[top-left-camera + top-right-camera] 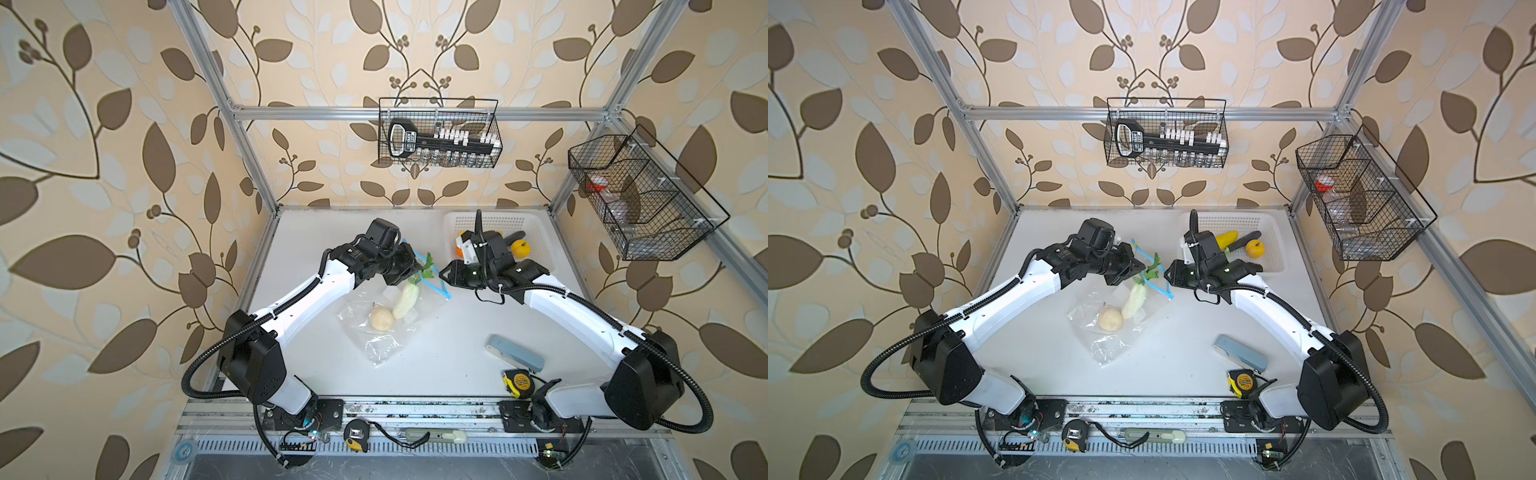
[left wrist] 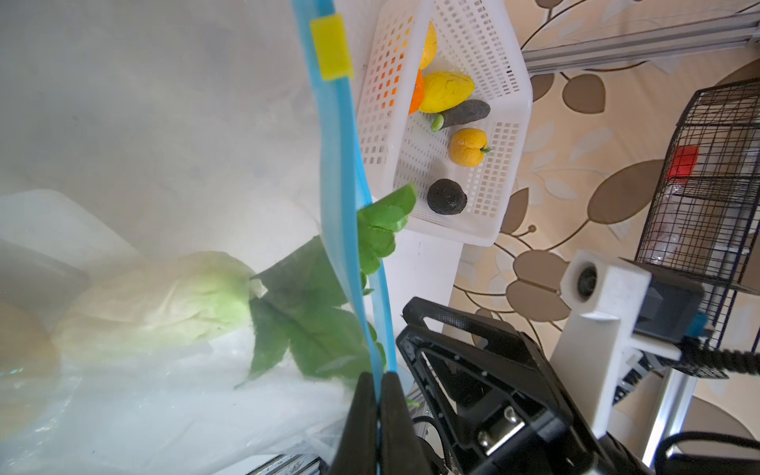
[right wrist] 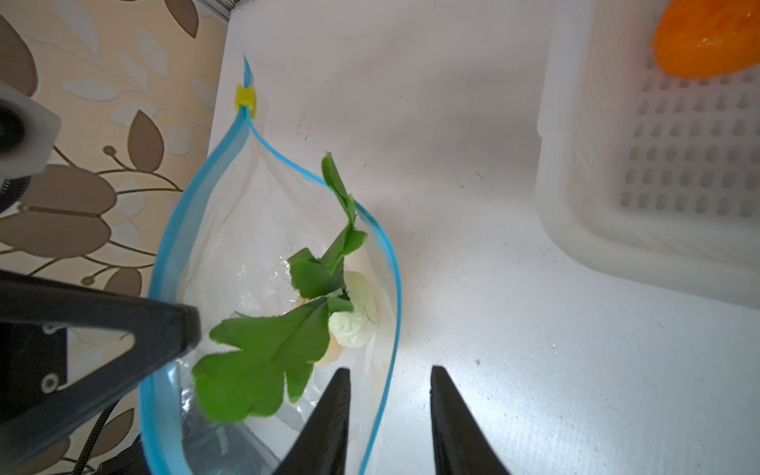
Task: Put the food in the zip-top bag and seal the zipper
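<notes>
Left fingers (image 2: 364, 415) pinch zip-top bag (image 1: 383, 345) holding radish (image 1: 404, 300), seemingly potato (image 1: 381, 319); right fingers (image 3: 450, 419) parted.

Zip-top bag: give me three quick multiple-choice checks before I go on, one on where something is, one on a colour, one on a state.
1. Where is the beige round piece?
A. in the white basket
B. inside the zip-top bag
C. bare on the table

2. What colour is the slider tab?
A. red
B. black
C. yellow

3. How is the zipper?
A. open, lips apart
B. sealed end to end
C. torn off the bag

Answers:
1 B, it lies under the clear plastic beside the pale radish.
2 C, it shows yellow at one end of the blue zipper.
3 A, the two lips bow apart and the green leaves poke through.
</notes>
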You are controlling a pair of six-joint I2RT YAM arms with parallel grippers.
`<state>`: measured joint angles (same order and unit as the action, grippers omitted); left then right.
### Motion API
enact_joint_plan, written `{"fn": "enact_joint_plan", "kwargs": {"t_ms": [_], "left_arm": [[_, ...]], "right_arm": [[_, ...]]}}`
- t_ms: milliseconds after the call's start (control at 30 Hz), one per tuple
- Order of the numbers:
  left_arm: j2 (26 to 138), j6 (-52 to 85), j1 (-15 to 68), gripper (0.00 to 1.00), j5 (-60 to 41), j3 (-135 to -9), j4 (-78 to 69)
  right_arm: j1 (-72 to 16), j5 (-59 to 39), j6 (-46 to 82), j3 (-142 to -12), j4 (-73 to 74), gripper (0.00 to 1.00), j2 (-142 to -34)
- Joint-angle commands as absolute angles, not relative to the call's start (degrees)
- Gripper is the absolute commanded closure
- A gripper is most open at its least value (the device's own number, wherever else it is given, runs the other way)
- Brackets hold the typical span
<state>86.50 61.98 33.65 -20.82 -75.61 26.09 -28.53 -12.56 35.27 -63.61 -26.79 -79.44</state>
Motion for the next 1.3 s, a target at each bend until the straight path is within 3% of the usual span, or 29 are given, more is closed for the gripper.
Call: {"fn": "enact_joint_plan", "kwargs": {"t_ms": [0, 300, 667, 1267], "left_arm": [[83.6, 61.8, 33.2, 1.0, -20.5, -75.4, 25.9], [83.3, 61.9, 33.2, 1.0, -20.6, -75.3, 26.0], [83.0, 61.8, 33.1, 1.0, -20.4, -75.6, 26.5], [82.8, 60.3, 33.1, 1.0, -18.8, -78.9, 30.1]], "right_arm": [[-29.9, -14.2, 34.0, -65.4, -28.2, 0.67, -78.4], [-31.5, -14.7, 33.5, -64.8, -28.7, 0.74, -79.6], [-32.1, -16.0, 33.4, -64.8, -28.8, 0.93, -79.8], [-32.9, -15.8, 34.1, -64.8, -30.0, 1.0, -76.9]]}}
